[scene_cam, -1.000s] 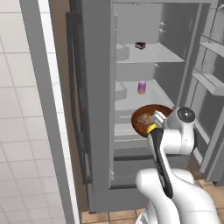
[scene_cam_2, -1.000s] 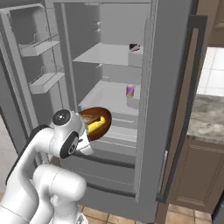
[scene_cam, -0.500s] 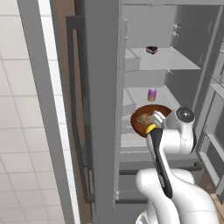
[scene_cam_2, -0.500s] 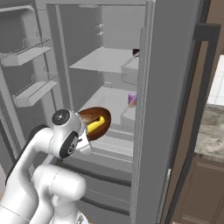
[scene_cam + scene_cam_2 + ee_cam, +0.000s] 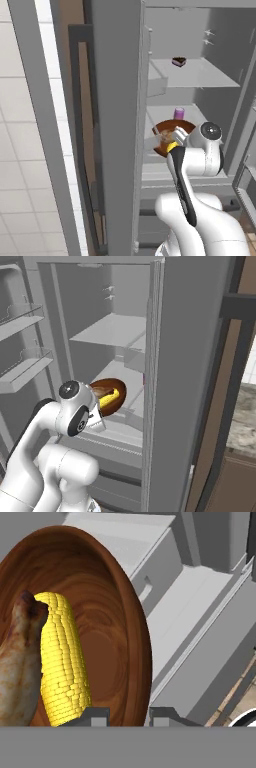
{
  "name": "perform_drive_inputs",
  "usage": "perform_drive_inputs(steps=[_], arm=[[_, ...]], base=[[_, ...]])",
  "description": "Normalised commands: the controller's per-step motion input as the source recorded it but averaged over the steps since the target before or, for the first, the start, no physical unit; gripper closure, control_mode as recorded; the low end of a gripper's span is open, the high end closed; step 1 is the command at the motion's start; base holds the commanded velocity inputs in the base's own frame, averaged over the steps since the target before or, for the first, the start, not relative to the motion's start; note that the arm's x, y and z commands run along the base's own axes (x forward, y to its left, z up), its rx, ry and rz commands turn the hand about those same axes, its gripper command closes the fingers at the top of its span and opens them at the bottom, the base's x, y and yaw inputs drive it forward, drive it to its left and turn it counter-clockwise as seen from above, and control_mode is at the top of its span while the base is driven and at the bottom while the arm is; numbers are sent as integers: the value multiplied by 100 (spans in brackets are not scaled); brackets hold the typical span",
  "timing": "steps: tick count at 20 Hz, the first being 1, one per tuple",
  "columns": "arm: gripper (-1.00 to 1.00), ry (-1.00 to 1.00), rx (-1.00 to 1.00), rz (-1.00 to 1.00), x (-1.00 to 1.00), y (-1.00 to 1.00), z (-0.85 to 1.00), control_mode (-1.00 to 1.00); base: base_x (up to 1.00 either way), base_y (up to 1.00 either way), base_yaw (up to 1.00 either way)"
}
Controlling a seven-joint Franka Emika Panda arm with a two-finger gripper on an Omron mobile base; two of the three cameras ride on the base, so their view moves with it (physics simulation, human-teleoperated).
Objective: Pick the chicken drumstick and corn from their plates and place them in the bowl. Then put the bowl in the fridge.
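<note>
The two dark fingertips are rising at the bottom of the hand view, and the gripper is clenching the rim of the bowl, whose near edge is passing down between them. The one reddish-brown wooden bowl is lying tilted toward the camera, its glossy inside spreading up and to the left of the fingers. Inside it two foods are resting side by side and touching: one corn cob, bright yellow, just left of the left fingertip, and one chicken drumstick, golden-brown and lumpy, on the far side of the cob from the fingers. In the left base view the bowl is hanging in front of the arm's wrist at the open mouth of the fridge, level with the middle shelf; in the right base view the bowl is showing the corn within it. Farther in, one small purple cup is standing on the middle shelf behind the bowl, and one small dark item, too small to name, is sitting on the upper shelf.
</note>
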Motion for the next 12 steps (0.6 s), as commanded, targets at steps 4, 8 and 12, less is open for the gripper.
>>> perform_drive_inputs(steps=[4, 8, 12], arm=[[100, 0, 0, 0, 0, 0, 0, 100], [100, 0, 0, 0, 0, 0, 0, 100], [100, 0, 0, 0, 0, 0, 0, 100]], base=[[27, -29, 0], [9, -14, 0], [0, 0, 0]])
